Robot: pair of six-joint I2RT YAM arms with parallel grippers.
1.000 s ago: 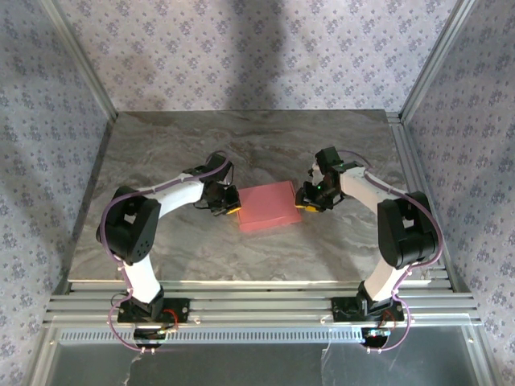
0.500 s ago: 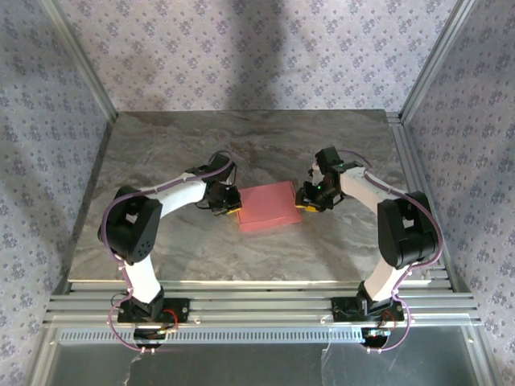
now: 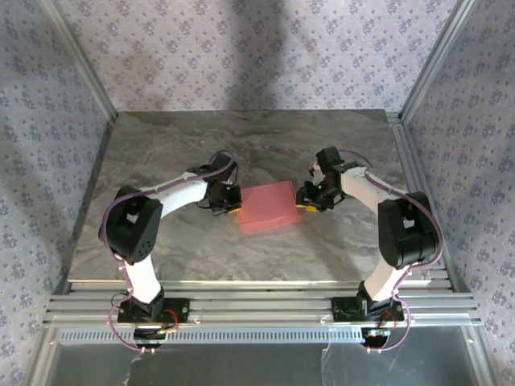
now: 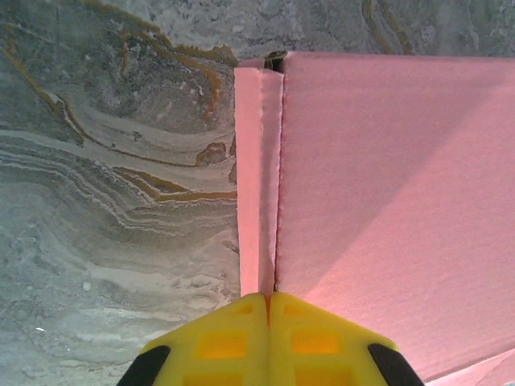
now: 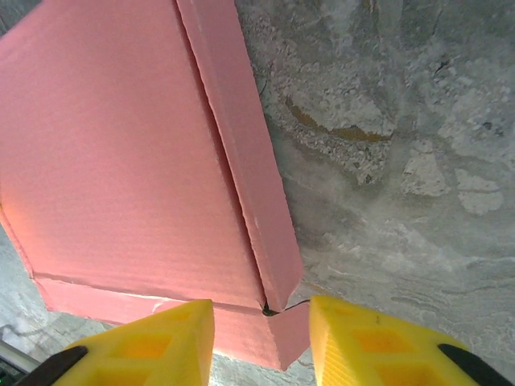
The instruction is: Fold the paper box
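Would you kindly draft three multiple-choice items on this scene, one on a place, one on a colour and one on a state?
1. Where does the paper box lie?
A. Between the left gripper and the right gripper
B. At the far left corner
C. At the near edge

2. What colour is its top?
A. Blue
B. Green
C. Pink

3. How is the left gripper?
A. Wide open
B. Shut
C. Half open

Key: 1 A, a gripper sits at each end of it; 2 C, it is pink in every view; 3 B, its yellow fingers meet in the left wrist view.
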